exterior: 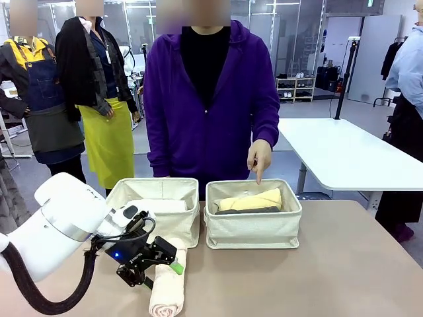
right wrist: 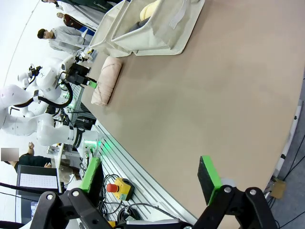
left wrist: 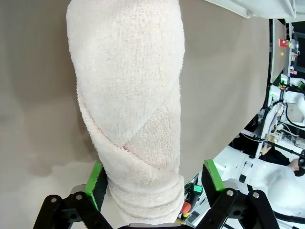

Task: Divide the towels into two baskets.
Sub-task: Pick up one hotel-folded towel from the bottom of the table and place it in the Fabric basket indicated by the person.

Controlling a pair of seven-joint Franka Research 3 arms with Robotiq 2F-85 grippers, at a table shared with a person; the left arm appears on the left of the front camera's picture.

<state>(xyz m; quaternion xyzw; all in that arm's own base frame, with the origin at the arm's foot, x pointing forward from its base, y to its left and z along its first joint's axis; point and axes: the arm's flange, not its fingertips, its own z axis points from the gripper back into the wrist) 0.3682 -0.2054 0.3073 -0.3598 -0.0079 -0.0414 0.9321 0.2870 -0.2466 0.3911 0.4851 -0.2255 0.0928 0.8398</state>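
Observation:
A pale pink-cream towel [exterior: 168, 290] [left wrist: 128, 95] lies rolled on the table in front of the left basket [exterior: 182, 228]. My left gripper [exterior: 162, 274] [left wrist: 153, 181] straddles its near end with the jaws open; one green pad touches the cloth, the other stands off it. The left basket holds a white towel [exterior: 158, 206]. The right basket [exterior: 254, 231] holds a pale yellow towel [exterior: 254, 200] on a dark grey towel [exterior: 248, 211]. My right gripper [right wrist: 151, 181] hangs open over bare table. From there I also see the pink-cream towel [right wrist: 106, 80] and a basket [right wrist: 157, 28].
A person in a purple hoodie stands at the far side, with a hand [exterior: 259, 158] pointing down into the right basket. The beige table [exterior: 330, 271] is bare to the right. A white table [exterior: 344, 152] stands behind.

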